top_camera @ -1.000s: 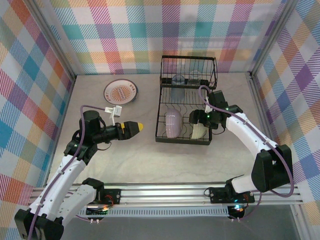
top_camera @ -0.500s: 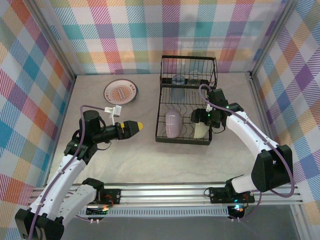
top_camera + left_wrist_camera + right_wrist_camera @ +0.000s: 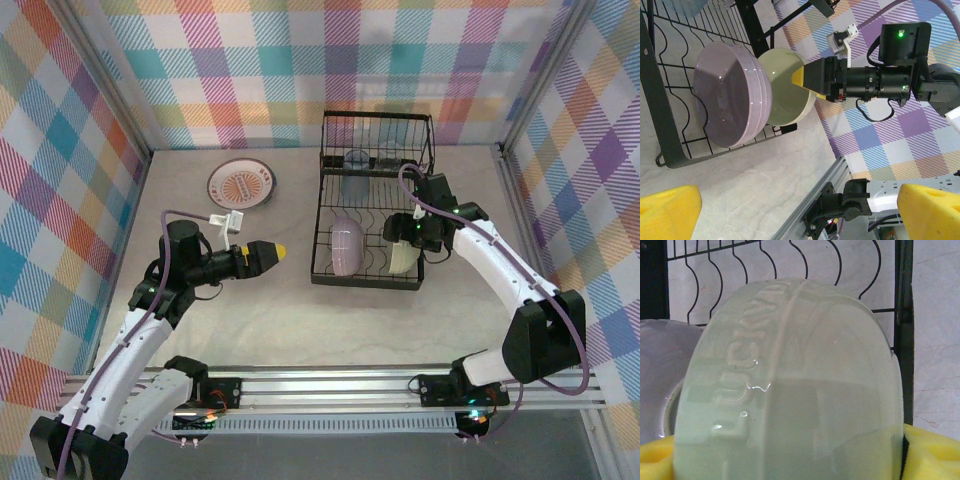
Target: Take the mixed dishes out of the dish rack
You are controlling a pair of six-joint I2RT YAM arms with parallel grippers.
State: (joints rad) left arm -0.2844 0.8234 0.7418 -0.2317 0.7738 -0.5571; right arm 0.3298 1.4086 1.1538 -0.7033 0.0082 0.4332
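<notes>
The black wire dish rack (image 3: pixel 366 280) stands right of centre. On edge in its lower tray are a lavender bowl (image 3: pixel 346 247) and a pale green bowl (image 3: pixel 400 260). My right gripper (image 3: pixel 412 238) reaches in from the right and is shut on the green bowl (image 3: pixel 790 390), whose sides meet both yellow pads (image 3: pixel 932 455). The lavender bowl (image 3: pixel 657 370) stands just left of it. Clear bluish glass tumblers (image 3: pixel 356 160) sit in the upper basket. My left gripper (image 3: pixel 275 254) hovers open left of the rack and faces both bowls (image 3: pixel 727 95).
A white plate with an orange sunburst and dark rim (image 3: pixel 241 183) lies flat on the table at the back left. Checked walls close in the table on three sides. The arms' mounting rail (image 3: pixel 330 385) runs along the near edge.
My right gripper has shifted very slightly toward the back of the rack with the green bowl. The left arm has not moved.
</notes>
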